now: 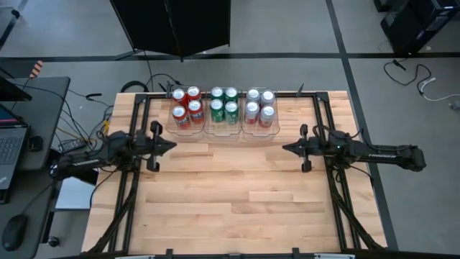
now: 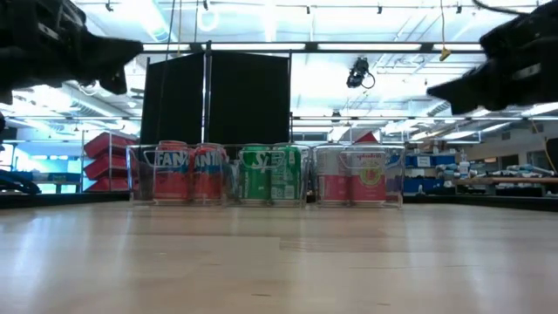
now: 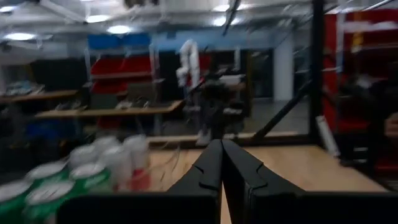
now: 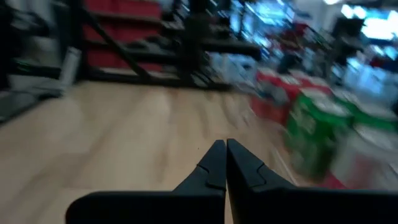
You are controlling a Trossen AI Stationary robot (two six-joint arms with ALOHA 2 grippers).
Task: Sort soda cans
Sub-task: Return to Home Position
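- While the left gripper [image 1: 169, 144] and right gripper [image 1: 287, 148] hang closed, empty, cans [image 1: 217, 108] sit sorted in trays [image 1: 224, 134] at the table's [image 1: 237, 194] far edge.
- A low swing could clip a tray.

Arm hardware as it looks from my console.
Both arms are matte black. The left arm [image 1: 93, 155] and right arm [image 1: 381, 152] are slim jointed links, and the right one carries pale lettering I cannot read. The left gripper [image 1: 171, 144] and right gripper [image 1: 286, 148] each have a short crossbar behind them. My wrist feeds show two dark wedge-shaped fingers [image 3: 205, 174] tapering to fine tips.
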